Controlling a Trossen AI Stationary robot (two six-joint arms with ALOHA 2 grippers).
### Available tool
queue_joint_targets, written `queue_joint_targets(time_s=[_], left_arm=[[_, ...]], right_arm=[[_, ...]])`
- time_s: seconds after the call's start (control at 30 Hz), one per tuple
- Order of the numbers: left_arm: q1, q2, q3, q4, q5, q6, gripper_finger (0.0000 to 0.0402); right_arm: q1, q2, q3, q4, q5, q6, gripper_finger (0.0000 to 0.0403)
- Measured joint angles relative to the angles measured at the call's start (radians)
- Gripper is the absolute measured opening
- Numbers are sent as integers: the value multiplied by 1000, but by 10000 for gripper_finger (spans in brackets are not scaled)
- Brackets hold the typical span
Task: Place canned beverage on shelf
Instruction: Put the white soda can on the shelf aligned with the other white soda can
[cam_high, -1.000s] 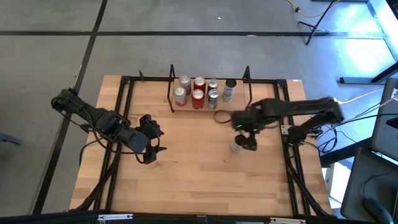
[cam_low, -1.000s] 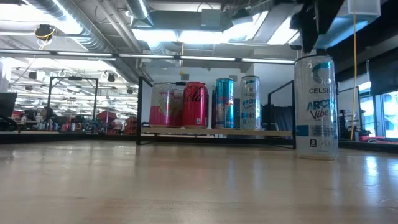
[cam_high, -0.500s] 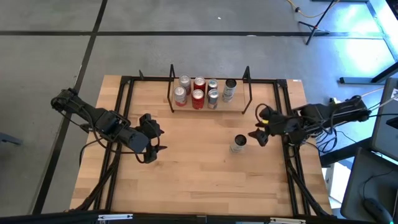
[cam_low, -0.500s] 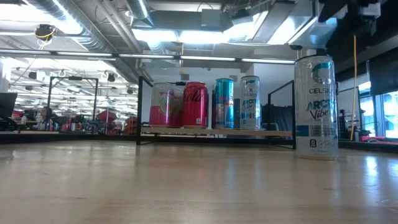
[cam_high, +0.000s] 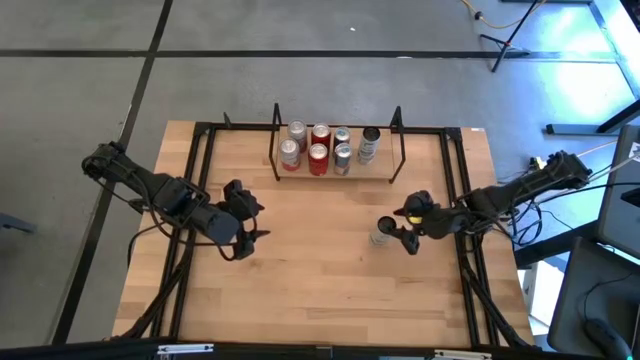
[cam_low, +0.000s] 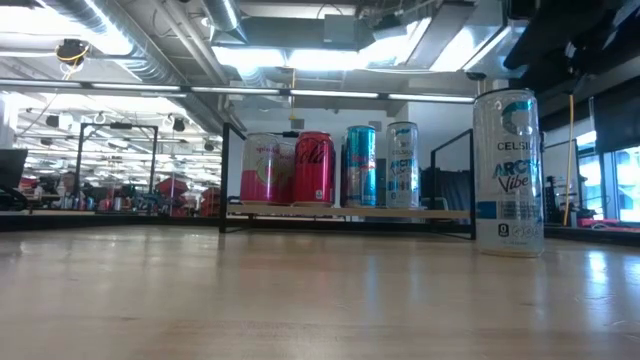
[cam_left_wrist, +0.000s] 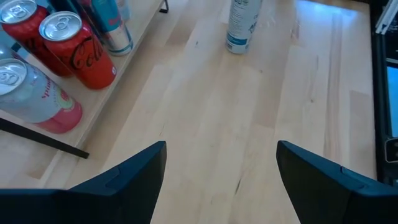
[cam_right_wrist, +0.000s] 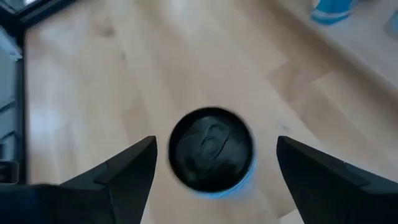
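Observation:
A white and blue canned beverage (cam_high: 381, 232) (cam_low: 509, 175) (cam_right_wrist: 211, 152) stands upright on the wooden table, right of centre. My right gripper (cam_high: 403, 231) (cam_right_wrist: 216, 142) hangs just to the can's right, open and slanting down at its top, with a finger off to each side and no contact. The shelf (cam_high: 386, 168) (cam_low: 350, 211) sits at the far middle with several cans (cam_high: 318, 148) (cam_left_wrist: 78, 53) standing on its board. My left gripper (cam_high: 250, 224) (cam_left_wrist: 221, 180) waits open over the table's left half, with nothing between its fingers.
Black rails (cam_high: 199, 200) (cam_high: 467, 262) run along the table's left and right sides under the arms. The shelf's black rod frames (cam_high: 276, 140) (cam_high: 398, 140) stand at both its ends. Bare wood (cam_high: 320, 280) lies between the can and the near edge.
My right gripper has drawn back from above the can toward the table's right edge, then sunk and come back beside the can. It has tipped from pointing down to slanting. The can has stayed where it was, upright.

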Motion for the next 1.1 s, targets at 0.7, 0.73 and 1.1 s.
queue_joint_targets(time_s=[0.7,0.73,1.1], left_arm=[[21,0,0,0,-1,8,291],[21,0,0,0,-1,8,291],[21,0,0,3,48,8,291]], right_arm=[[-1,171,-1,48,32,-54,397],[-1,182,-1,47,32,-54,398],[-1,215,-1,82,50,-38,283]])
